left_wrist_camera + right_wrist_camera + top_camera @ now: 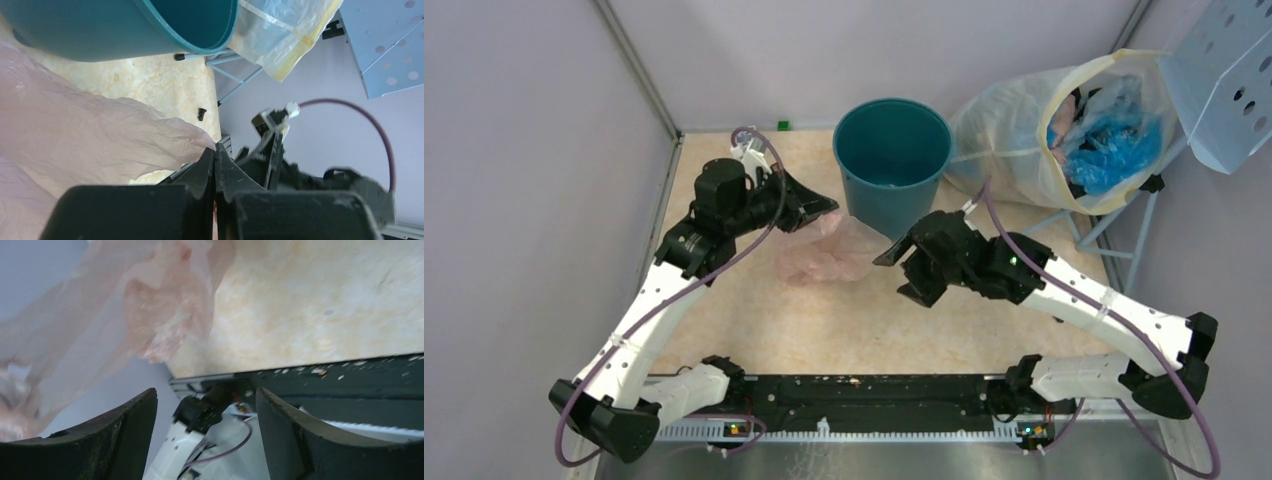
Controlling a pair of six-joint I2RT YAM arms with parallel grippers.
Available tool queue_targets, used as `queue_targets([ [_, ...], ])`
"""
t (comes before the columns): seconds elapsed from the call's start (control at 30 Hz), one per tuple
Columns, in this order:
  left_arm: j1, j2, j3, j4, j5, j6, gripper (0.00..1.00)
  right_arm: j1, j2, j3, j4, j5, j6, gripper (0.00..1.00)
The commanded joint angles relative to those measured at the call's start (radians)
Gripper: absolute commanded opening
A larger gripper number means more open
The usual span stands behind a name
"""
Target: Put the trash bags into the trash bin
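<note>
Bare surface of the beige desk [844,330] is seen between the arms, bounded by a black rail [874,392] at the near edge. A clear sack [1004,140] is propped far right, beside the teal trash bin [892,190]. The pink trash bag [824,255] is spread just before the bin, one edge pinched by the clenched left tool [824,208]. The right tool [900,277] is held released beside the bag.

Your left gripper [826,209] sits with its fingers pressed together on a forward-stretched arm; your right gripper [900,274] points inward, jaws spread wide.
</note>
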Motion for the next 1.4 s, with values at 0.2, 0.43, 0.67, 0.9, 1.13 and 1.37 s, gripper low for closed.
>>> queue_targets([
  [0.2, -0.005, 0.064, 0.056, 0.04, 0.08, 0.009, 0.0, 0.194, 0.021, -0.152, 0.427, 0.174, 0.454, 0.75],
  [0.43, -0.004, 0.09, 0.165, -0.094, 0.148, 0.143, 0.0, 0.198, 0.108, -0.142, 0.564, 0.209, 0.401, 0.75],
  [0.67, -0.004, 0.078, 0.062, -0.034, 0.25, 0.09, 0.0, 0.198, 0.114, -0.204, 0.68, 0.185, 0.372, 0.74],
  [0.9, -0.004, 0.057, 0.056, 0.0, 0.258, 0.105, 0.0, 0.181, 0.166, -0.157, 0.63, 0.139, 0.409, 0.7],
  [1.13, -0.004, 0.055, 0.064, 0.028, 0.267, 0.114, 0.0, 0.168, 0.167, -0.244, 0.686, 0.103, 0.477, 0.7],
  [1.37, -0.002, 0.044, 0.019, 0.084, 0.288, 0.046, 0.0, 0.133, 0.201, -0.253, 0.688, 0.086, 0.466, 0.7],
])
